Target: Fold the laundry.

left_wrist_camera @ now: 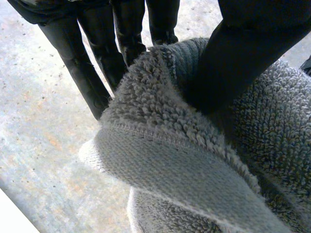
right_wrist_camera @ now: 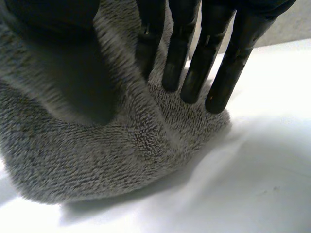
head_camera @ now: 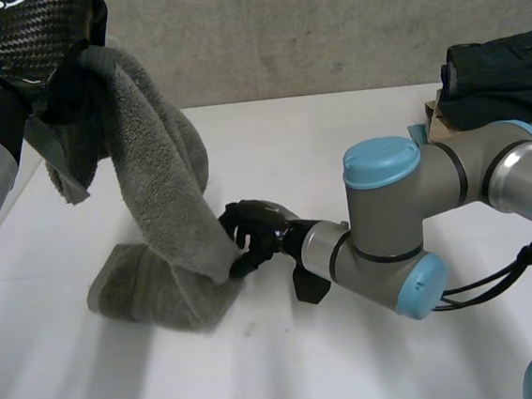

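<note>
A grey towel (head_camera: pixel 157 191) is held up above the left side of the white worktop (head_camera: pixel 292 367) by the left hand (head_camera: pixel 68 86). From there it hangs in a long drape, and its lower end is bunched on the worktop at the left. In the left wrist view a hemmed edge of the towel is pinched between the thumb and the nearly straight fingers (left_wrist_camera: pixel 87 77) of that hand.

The right hand (head_camera: pixel 255 236) is reached in from the right to the low part of the drape, just above the worktop. No fold of the towel is gripped there yet. In the right wrist view the thumb and the nearly straight fingers (right_wrist_camera: pixel 194 68) are seen wide apart over the cloth.

A heap of dark clothes (head_camera: pixel 499 78) is seen at the far right of the worktop, well apart from the towel.
</note>
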Robot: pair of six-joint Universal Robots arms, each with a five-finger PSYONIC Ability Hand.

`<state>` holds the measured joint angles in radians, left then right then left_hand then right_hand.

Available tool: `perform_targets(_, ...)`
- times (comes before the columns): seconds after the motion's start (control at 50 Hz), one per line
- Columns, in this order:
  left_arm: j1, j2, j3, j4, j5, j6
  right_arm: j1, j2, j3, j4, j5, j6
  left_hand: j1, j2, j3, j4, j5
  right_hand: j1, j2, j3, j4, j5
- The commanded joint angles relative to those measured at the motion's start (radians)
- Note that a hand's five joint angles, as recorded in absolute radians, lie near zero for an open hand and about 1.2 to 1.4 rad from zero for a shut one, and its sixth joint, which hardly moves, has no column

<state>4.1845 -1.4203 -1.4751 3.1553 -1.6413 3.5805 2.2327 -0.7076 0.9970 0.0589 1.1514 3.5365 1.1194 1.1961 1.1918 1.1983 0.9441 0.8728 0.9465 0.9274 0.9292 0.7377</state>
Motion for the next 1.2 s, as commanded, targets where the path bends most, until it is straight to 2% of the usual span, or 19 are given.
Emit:
perform_targets(0.02,0.012,-0.011,0.018,0.005,-0.002,0.0,-0.021,-0.103,0.002,-0.002,0.125,-0.019,0.277,0.2,0.204,0.198,0.278,0.523,0.45,0.469,0.467,0.484)
perform_targets(0.08,0.02,-0.014,0.03,0.005,-0.003,0.0,-0.08,-0.18,0.015,-0.017,0.145,-0.044,0.277,0.2,0.204,0.198,0.278,0.523,0.45,0.469,0.467,0.484)
perform_targets(0.14,0.043,-0.016,0.035,0.006,-0.003,0.0,-0.192,-0.308,0.069,-0.047,0.152,-0.126,0.277,0.2,0.204,0.198,0.278,0.523,0.45,0.469,0.467,0.484)
perform_targets(0.2,0.08,-0.015,0.027,0.006,0.0,0.0,-0.266,-0.464,0.123,-0.067,0.142,-0.287,0.277,0.2,0.204,0.198,0.278,0.523,0.45,0.469,0.467,0.484)
perform_targets(0.26,0.104,-0.023,0.01,0.009,0.009,-0.005,-0.277,-0.55,0.152,-0.063,0.14,-0.431,0.277,0.2,0.204,0.198,0.278,0.523,0.45,0.469,0.467,0.484)
perform_targets(0.28,0.109,-0.026,0.001,0.011,0.009,-0.008,-0.277,-0.611,0.173,-0.062,0.143,-0.527,0.277,0.2,0.204,0.198,0.278,0.523,0.45,0.469,0.467,0.484)
perform_targets(0.38,0.123,-0.086,-0.066,0.081,0.009,-0.012,-0.263,-0.713,0.267,-0.031,0.134,-0.705,0.277,0.2,0.204,0.198,0.278,0.523,0.45,0.469,0.467,0.484)
perform_targets(0.56,0.124,-0.229,-0.226,0.181,0.008,-0.014,-0.16,-0.691,0.468,0.14,0.116,-0.815,0.277,0.2,0.204,0.198,0.278,0.523,0.45,0.469,0.467,0.484)
perform_targets(0.7,0.117,-0.253,-0.387,0.181,0.012,-0.002,-0.128,-0.653,0.629,0.386,0.111,-1.037,0.242,0.166,0.17,0.163,0.243,0.523,0.45,0.469,0.467,0.484)
perform_targets(0.72,0.112,-0.253,-0.402,0.181,0.012,0.0,-0.133,-0.653,0.649,0.413,0.114,-1.074,0.195,0.119,0.123,0.117,0.196,0.205,0.131,0.15,0.148,0.165)
perform_targets(0.8,0.103,-0.247,-0.471,0.18,0.011,0.009,-0.13,-0.653,0.669,0.36,0.1,-1.07,-0.089,-0.166,-0.161,-0.168,-0.088,-0.302,-0.376,-0.357,-0.358,-0.341)
perform_targets(0.82,0.101,-0.244,-0.478,0.178,0.011,0.017,-0.13,-0.655,0.667,0.34,0.1,-1.062,-0.191,-0.268,-0.264,-0.27,-0.191,-0.376,-0.45,-0.431,-0.432,-0.415)
perform_targets(0.84,0.092,-0.235,-0.487,0.169,0.009,0.032,-0.13,-0.655,0.664,0.322,0.102,-1.056,-0.437,-0.513,-0.509,-0.516,-0.436,-0.447,-0.52,-0.501,-0.503,-0.486)
perform_targets(0.86,0.088,-0.227,-0.487,0.164,0.005,0.041,-0.131,-0.656,0.661,0.302,0.102,-1.047,-0.518,-0.594,-0.59,-0.596,-0.517,-0.488,-0.562,-0.543,-0.544,-0.527)
perform_targets(0.94,0.083,-0.163,-0.478,0.117,-0.002,0.077,-0.168,-0.684,0.634,0.231,0.108,-0.983,-0.557,-0.633,-0.629,-0.635,-0.556,-0.526,-0.6,-0.581,-0.583,-0.566)
perform_targets(1.04,0.103,-0.063,-0.475,0.057,0.005,0.073,-0.289,-0.722,0.618,0.216,0.088,-0.91,-0.56,-0.636,-0.632,-0.638,-0.559,-0.559,-0.632,-0.613,-0.615,-0.598)
perform_targets(1.14,0.104,-0.043,-0.478,0.019,0.006,0.066,-0.34,-0.708,0.585,0.206,0.08,-0.938,-0.56,-0.636,-0.632,-0.638,-0.559,-0.538,-0.612,-0.593,-0.595,-0.578)
perform_targets(1.2,0.108,-0.046,-0.478,-0.003,0.006,0.044,-0.364,-0.635,0.54,0.206,0.079,-1.001,-0.557,-0.633,-0.629,-0.635,-0.556,-0.524,-0.597,-0.578,-0.58,-0.563)
